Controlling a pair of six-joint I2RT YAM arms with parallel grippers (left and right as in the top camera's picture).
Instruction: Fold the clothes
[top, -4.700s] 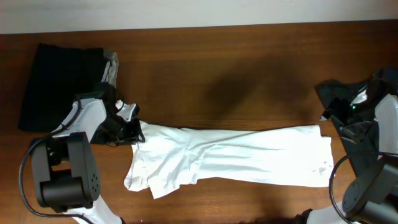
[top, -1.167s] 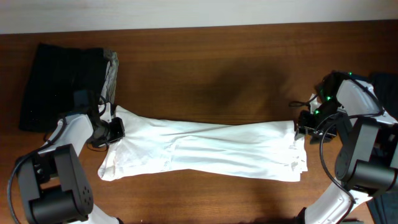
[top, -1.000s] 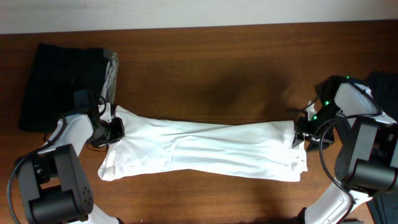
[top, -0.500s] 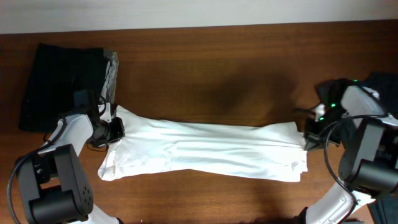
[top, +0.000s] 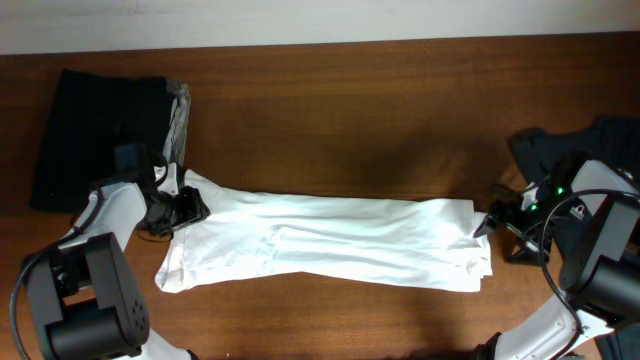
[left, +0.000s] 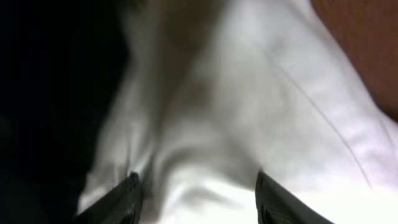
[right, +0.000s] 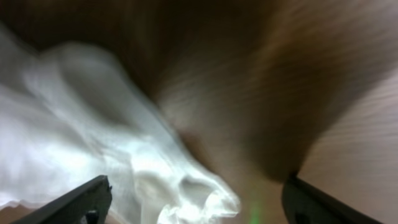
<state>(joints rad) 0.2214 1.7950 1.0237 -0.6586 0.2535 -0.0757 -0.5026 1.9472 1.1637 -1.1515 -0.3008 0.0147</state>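
Soft, light and floppy, sure to sag and slide rather than keep a crease: a white shirt (top: 330, 240) folded lengthwise into a long band along the front half of the table (top: 350, 120), running across about the middle half of the view, wrinkled at both ends. No stiffness to push against, so best taken by pinching all layers together at the corners of a short end, not the middle, and carried low to stop the layers slipping apart. Likely next: one short end brought over toward the other. Low over the back corner of the shirt's left end, the left gripper (top: 192, 208), fingers (left: 130, 196) parted, white cloth lying between and beneath them, clamped on nothing as far as can be judged; arm reaching in from the front left corner. Just beside the shirt's right end and pointing at it, the right gripper (top: 487, 222), fingers (right: 87, 199) spread wide above the bunched hem, holding nothing; arm coming in from the front right corner. Elsewhere: a black garment (top: 95, 125) folded at the back left corner, a grey one (top: 179, 108) against its right side, and a dark heap (top: 565, 150) at the right edge.
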